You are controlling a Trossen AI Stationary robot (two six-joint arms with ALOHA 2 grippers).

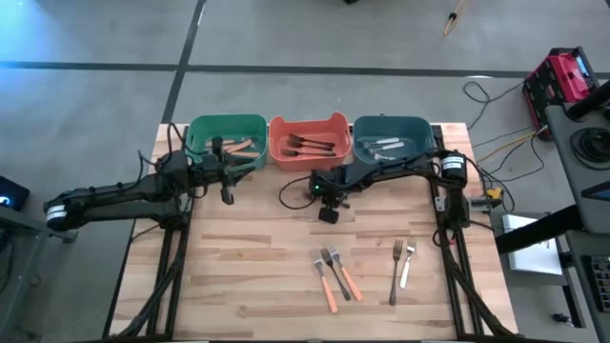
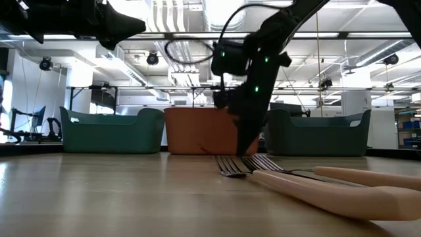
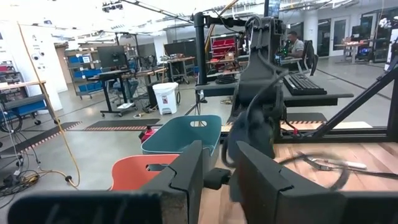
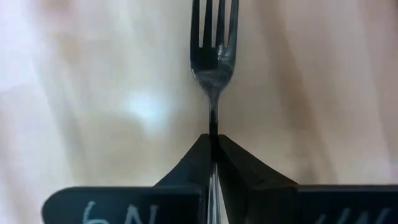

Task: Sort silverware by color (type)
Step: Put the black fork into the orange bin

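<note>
My right gripper (image 1: pixel 329 211) hangs over the table in front of the orange bin (image 1: pixel 308 141), shut on a metal-tined fork (image 4: pixel 214 56) whose handle is hidden behind the fingers. My left gripper (image 1: pixel 227 186) waits open at the near side of the green bin (image 1: pixel 227 141). Three forks, two orange-handled and one dark (image 1: pixel 335 272), lie flat on the near table. Two more forks (image 1: pixel 401 265) lie flat to their right. The green bin holds orange-handled forks, the orange bin dark forks, the teal bin (image 1: pixel 391 141) pale ones. My right gripper (image 4: pixel 213 138) pinches the fork's thin neck (image 4: pixel 213 118), just behind the tines, between its two fingers. The fingers come from above, pointing down, and stand across the fork. The tines stick out ahead of the fingertips, about level with the table; whether they touch the wood I cannot tell.
The three bins stand in a row along the table's far edge. The middle of the wooden table (image 1: pixel 248 257) between the arms is bare wood. In the low view, pale handles (image 2: pixel 342 191) lie close to the camera. Cables and equipment lie beyond the table's right edge.
</note>
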